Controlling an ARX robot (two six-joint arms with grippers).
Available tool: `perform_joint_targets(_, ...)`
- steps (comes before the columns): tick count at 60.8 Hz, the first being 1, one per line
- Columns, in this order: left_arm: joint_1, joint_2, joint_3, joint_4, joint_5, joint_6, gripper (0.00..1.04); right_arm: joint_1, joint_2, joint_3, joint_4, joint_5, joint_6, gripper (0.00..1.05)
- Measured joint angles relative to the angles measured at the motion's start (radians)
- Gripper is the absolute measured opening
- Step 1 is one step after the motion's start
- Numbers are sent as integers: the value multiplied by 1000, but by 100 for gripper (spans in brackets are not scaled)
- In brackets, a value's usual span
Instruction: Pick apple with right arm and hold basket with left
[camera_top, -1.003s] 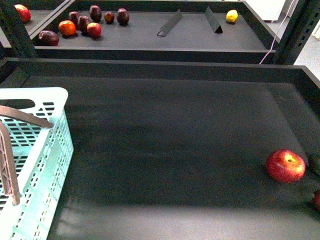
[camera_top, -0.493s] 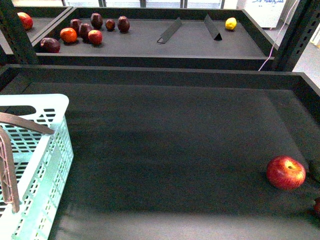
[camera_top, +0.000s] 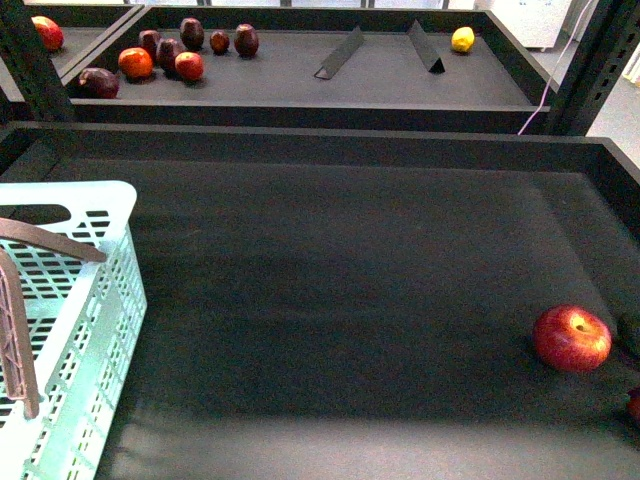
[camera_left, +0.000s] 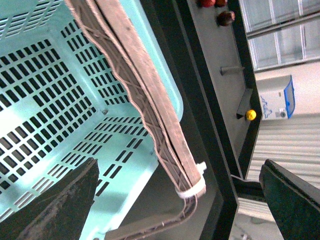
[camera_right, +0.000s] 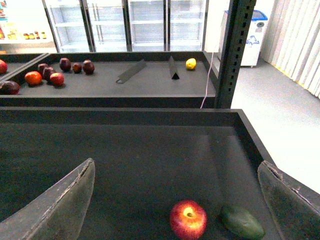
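Red apple (camera_top: 571, 339), turquoise slotted basket (camera_top: 100, 310) with brown ribbed handles (camera_top: 50, 240).

The left gripper (camera_left: 180, 165) is spread wide, its two dark fingers (camera_left: 60, 205) well apart. The brown ribbed handles (camera_left: 145, 95) of the basket (camera_left: 50, 115) run between them, touching neither. A whitish band (camera_left: 192, 186) ties the handles together about midway between the fingertips. The basket's turquoise slotted walls fill the space past one finger. Farther off, a grey shelf (camera_left: 215, 50) carries a small yellow fruit (camera_left: 250, 114), probably a lemon, and a dark red fruit (camera_left: 226, 18).
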Motion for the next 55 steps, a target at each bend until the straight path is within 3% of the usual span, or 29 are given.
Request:
perform_joint_targets(23, 2, 360, 142, 165, -37, -143, 98, 0, 0, 0, 0, 0, 0, 96)
perform_joint_targets(55, -106, 585, 305, 207, -137, -190, 98, 0, 0, 0, 0, 0, 0, 96)
